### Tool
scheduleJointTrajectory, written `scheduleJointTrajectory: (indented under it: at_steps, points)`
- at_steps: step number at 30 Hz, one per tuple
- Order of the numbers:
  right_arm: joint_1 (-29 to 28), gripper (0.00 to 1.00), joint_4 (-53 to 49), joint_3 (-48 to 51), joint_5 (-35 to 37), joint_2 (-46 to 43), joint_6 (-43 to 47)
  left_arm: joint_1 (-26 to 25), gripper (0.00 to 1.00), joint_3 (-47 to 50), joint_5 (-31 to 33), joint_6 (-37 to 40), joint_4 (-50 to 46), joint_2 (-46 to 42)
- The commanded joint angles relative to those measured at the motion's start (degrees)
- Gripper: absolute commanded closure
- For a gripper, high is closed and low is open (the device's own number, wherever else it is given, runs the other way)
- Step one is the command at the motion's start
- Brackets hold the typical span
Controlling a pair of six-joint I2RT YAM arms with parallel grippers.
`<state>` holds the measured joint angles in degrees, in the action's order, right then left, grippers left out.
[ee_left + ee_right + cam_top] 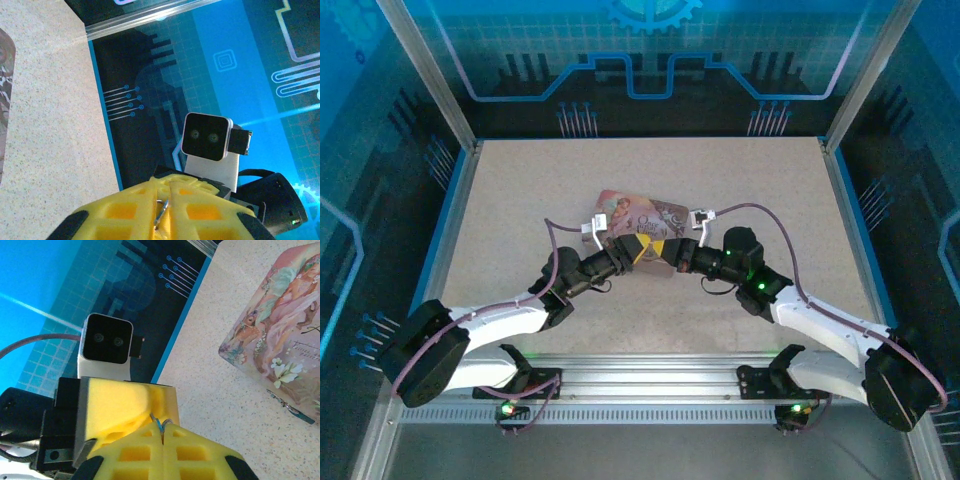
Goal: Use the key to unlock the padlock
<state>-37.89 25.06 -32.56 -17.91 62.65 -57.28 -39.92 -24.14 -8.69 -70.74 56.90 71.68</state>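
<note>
Pink tin closed, contents hidden. Left gripper closing on key, right gripper clamped on padlock; both tiny, identities unsure.

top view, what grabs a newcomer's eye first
The two arms meet at mid-table, the yellow left fingers tip to tip with the right fingers. Just beyond them lies a pink illustrated tin. In the left wrist view a silvery bit sits between the closing fingers.

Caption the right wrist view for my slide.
Right gripper, shut on a thin silvery metal loop, facing the left gripper, beside the pink illustrated rectangular tin on the speckled tabletop.
</note>
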Motion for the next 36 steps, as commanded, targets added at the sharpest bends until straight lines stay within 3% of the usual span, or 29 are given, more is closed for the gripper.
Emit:
scheduleJointTrajectory:
  at_steps: [1,6,9,11,14,19,27,36]
  points:
    - [-1.0,1.0,0.2,-0.9,1.0,0.7,-0.8,-0.4,0.95,0.3,0.8,-0.4,4.5,0.3]
    - [-0.7,0.9,-2.3,-1.4,0.5,0.1,1.6,-0.3,1.0,0.5,0.9,1.3,2.5,-0.2]
    - [0.5,0.74,-6.5,-2.0,-1.7,-1.4,6.2,-0.3,1.0,0.2,0.5,4.3,-2.4,-2.0]
    - [2.5,0.6,-10.9,-3.4,-7.0,-1.8,11.8,-0.1,1.0,-0.5,-0.4,6.5,-7.2,-3.7]
    - [6.3,0.54,-16.2,-6.2,-16.6,-1.0,18.3,0.6,1.0,-3.1,-3.5,9.8,-16.4,-6.4]
    - [8.8,0.44,-16.4,-8.4,-24.3,-0.5,23.3,1.7,1.0,-8.7,-8.4,17.3,-31.7,-10.1]
    - [8.1,0.43,-15.0,-10.2,-29.0,2.8,25.2,2.6,1.0,-12.9,-13.2,22.1,-39.3,-11.0]
    - [6.9,0.58,-15.9,-11.4,-29.6,5.3,25.3,2.7,1.0,-12.3,-13.3,21.2,-37.5,-10.8]
